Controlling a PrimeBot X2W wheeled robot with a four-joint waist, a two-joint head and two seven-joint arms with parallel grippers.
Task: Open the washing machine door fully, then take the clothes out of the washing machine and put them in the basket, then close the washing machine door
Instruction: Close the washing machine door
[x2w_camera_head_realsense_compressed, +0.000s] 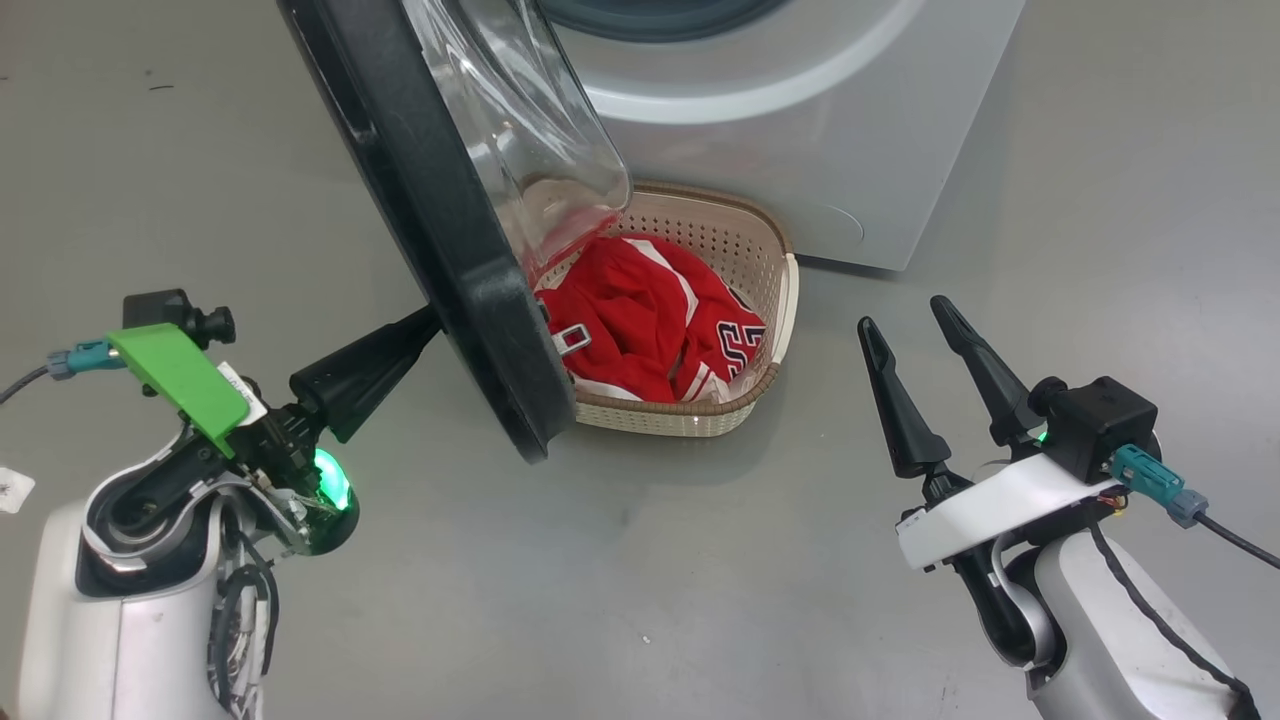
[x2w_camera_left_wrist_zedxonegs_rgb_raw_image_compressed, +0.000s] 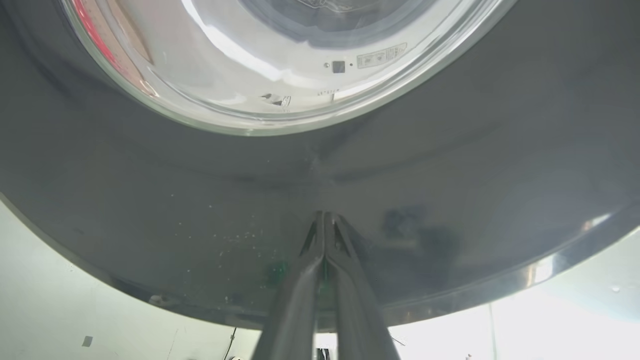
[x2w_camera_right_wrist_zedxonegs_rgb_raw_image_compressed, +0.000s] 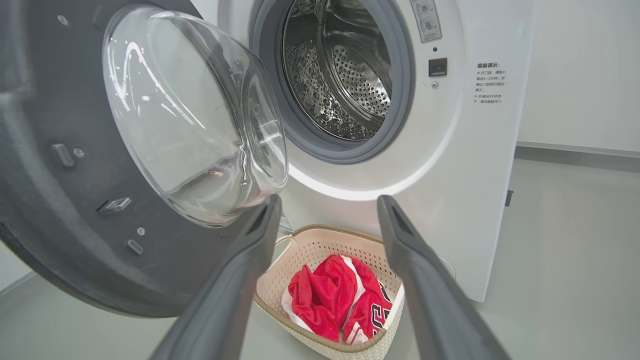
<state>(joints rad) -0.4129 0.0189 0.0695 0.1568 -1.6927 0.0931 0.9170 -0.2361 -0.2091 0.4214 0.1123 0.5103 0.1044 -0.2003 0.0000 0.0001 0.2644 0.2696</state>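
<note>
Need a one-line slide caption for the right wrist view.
Open right gripper faces the washing machine: door open at left, steel drum exposed, red clothes lying in the basket.

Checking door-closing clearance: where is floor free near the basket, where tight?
Free: floor between the basket and the right gripper, and right of the washing machine. Tight: the door overhangs the basket's left side.

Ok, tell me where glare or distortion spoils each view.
Head view: the door glass warps the basket and clothes behind it. Left wrist view: glare streaks on the glass, a dull reflection on the black rim beside the shut left gripper. Right wrist view: wide-angle bending, drum sharp.
</note>
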